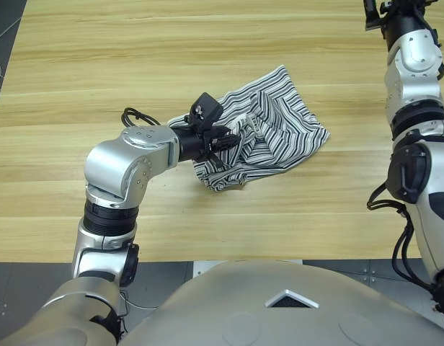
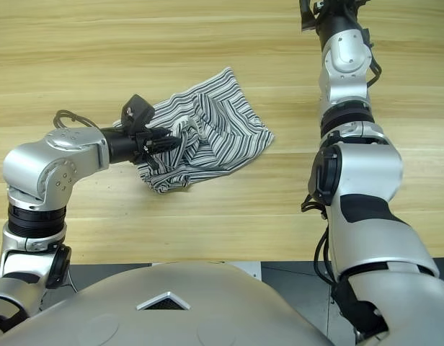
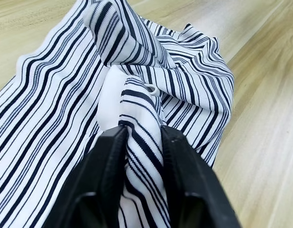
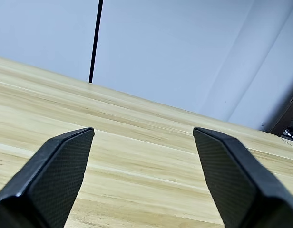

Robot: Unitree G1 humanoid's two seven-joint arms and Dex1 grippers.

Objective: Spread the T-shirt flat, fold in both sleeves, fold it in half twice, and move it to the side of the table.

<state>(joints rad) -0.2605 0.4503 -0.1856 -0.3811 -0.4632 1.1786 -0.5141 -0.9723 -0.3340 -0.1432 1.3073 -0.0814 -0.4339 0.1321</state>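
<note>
The shirt [image 1: 280,122] lies crumpled at the middle of the table [image 1: 99,72]. The left tool [image 3: 141,137] pinches a fold at its 9 o'clock edge, perhaps a hem. The right tool [image 4: 144,130] hangs spread, well apart toward 1 o'clock. Draw the fold outward low and slowly, with the right tool taking the 3 o'clock edge for tension.

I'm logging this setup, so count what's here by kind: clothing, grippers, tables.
Striped T-shirt: 1
Grippers, left gripper and right gripper: 2
Wooden table: 1
Total: 4
</note>
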